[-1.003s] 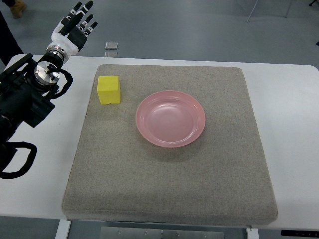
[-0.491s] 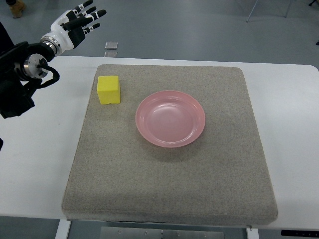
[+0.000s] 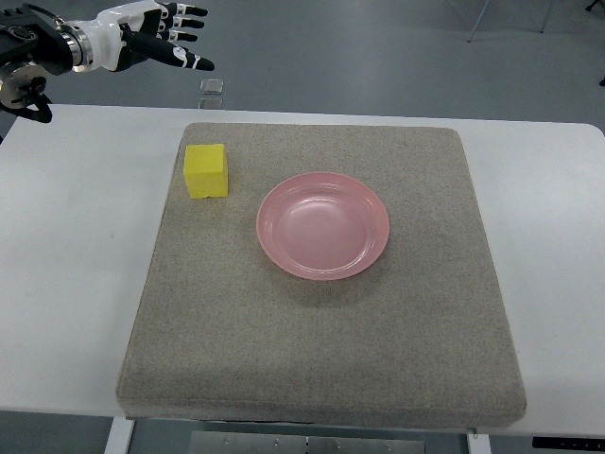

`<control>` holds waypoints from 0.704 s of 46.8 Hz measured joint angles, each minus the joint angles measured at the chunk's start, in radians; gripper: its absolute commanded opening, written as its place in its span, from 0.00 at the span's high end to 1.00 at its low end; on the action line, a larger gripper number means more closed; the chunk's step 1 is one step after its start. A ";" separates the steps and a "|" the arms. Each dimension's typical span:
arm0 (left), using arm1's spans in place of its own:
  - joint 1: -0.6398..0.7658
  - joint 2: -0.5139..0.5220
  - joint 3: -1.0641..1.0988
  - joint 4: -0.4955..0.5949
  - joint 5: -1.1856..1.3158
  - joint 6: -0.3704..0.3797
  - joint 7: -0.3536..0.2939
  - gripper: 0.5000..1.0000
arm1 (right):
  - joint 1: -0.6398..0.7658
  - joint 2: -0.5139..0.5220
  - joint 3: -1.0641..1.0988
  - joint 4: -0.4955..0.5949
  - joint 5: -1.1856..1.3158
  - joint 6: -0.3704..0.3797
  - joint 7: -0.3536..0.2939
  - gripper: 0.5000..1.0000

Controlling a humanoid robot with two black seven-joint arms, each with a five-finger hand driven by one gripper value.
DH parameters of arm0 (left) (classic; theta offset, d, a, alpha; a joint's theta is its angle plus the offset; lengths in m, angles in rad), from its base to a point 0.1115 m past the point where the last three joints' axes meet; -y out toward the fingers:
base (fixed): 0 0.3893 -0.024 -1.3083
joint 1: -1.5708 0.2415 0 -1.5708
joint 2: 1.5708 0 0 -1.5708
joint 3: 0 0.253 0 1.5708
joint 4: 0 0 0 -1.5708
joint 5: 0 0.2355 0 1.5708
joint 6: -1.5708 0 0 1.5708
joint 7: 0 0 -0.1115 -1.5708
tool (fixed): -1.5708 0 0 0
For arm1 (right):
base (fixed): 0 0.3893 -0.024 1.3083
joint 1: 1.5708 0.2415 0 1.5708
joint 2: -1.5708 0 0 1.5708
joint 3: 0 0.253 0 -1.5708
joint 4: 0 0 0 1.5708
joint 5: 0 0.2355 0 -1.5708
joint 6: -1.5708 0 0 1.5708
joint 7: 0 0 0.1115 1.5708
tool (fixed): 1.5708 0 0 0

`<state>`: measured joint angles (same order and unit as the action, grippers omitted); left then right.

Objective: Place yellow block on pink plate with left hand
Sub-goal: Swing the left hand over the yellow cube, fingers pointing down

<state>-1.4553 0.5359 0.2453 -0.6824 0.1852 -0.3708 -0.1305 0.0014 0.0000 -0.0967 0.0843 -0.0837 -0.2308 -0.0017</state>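
Observation:
A yellow block [image 3: 207, 171] sits on the grey mat [image 3: 321, 312] near its far left corner. To its right, in the middle of the mat, lies the empty pink plate [image 3: 323, 224]. My left hand [image 3: 161, 36] hovers at the top left of the picture, beyond the table's far edge, well above and behind the block. Its fingers are spread and point right, holding nothing. The right arm does not show.
The mat rests on a white table [image 3: 76, 284]. A small clear square object [image 3: 213, 85] lies on the floor just past the table's far edge, near my left hand.
My left arm has swung toward the top of the picture. The hand turned from pointing up to pointing right. Block and plate have not moved.

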 measured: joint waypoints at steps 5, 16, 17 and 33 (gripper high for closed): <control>-0.017 0.048 0.001 -0.059 0.242 -0.048 0.000 0.02 | 0.000 0.000 0.000 0.000 0.000 0.000 0.000 0.15; -0.033 0.076 -0.004 -0.128 0.576 -0.080 -0.012 0.02 | 0.000 0.000 0.000 0.000 0.000 0.000 0.000 0.15; -0.036 0.076 -0.004 -0.133 0.606 -0.079 -0.014 0.02 | 0.000 0.000 0.000 0.000 0.000 0.000 0.000 0.15; -0.023 0.012 -0.010 -0.168 0.761 -0.007 -0.031 0.02 | 0.000 0.000 0.000 0.000 0.000 0.000 0.000 0.15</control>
<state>-1.4783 0.5477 0.2350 -0.8505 0.9462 -0.3774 -0.1612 0.0015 0.0000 -0.0966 0.0843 -0.0836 -0.2307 -0.0016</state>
